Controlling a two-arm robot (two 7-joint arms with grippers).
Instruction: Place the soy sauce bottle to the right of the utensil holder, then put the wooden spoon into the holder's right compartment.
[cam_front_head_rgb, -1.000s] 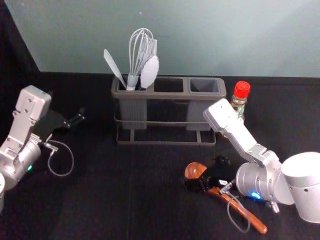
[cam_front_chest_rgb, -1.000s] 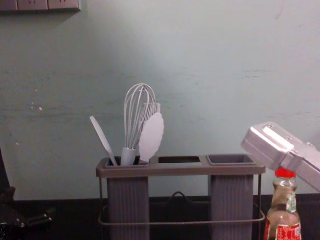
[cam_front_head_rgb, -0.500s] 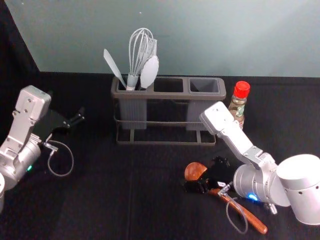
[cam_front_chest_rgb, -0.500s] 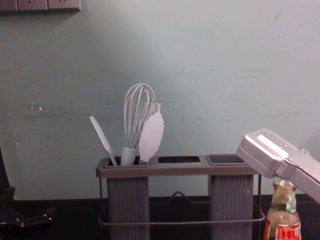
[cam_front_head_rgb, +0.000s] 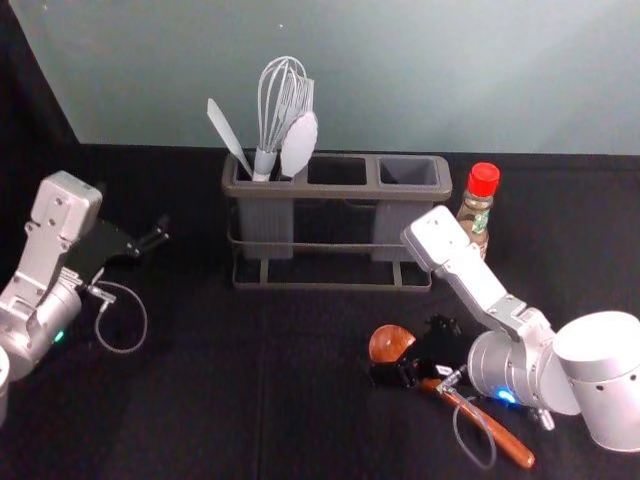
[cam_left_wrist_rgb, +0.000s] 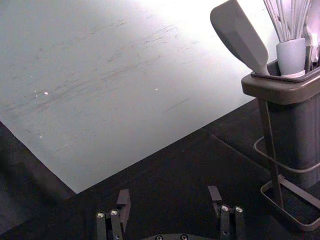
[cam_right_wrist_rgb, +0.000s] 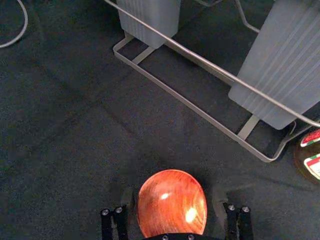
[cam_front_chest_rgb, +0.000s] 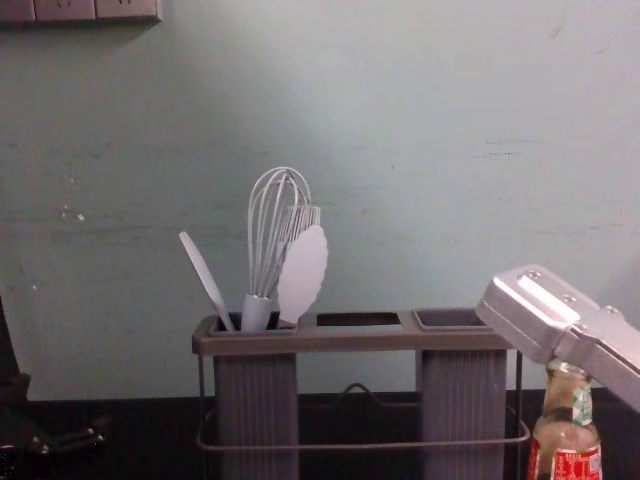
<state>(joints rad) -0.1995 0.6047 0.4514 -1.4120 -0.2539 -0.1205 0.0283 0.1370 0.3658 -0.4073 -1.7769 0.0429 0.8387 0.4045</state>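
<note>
Lying between right end effector's (cam_front_head_rgb: 407, 347) fingers: wooden spoon bowl (cam_front_head_rgb: 387, 342)

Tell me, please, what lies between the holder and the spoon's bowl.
Only bare dark table: the right wrist view shows nothing between the holder and the bowl, where the right gripper is open.

The black table (cam_front_head_rgb: 200, 410) is carrying three things. A holder (cam_front_head_rgb: 340, 190) is standing near the far edge, around its middle. A bottle (cam_front_head_rgb: 476, 215) is standing upright just beside it — toward the far right corner. A spoon (cam_front_head_rgb: 507, 441) is lying closer to the near edge — its handle slanting rightward.
</note>
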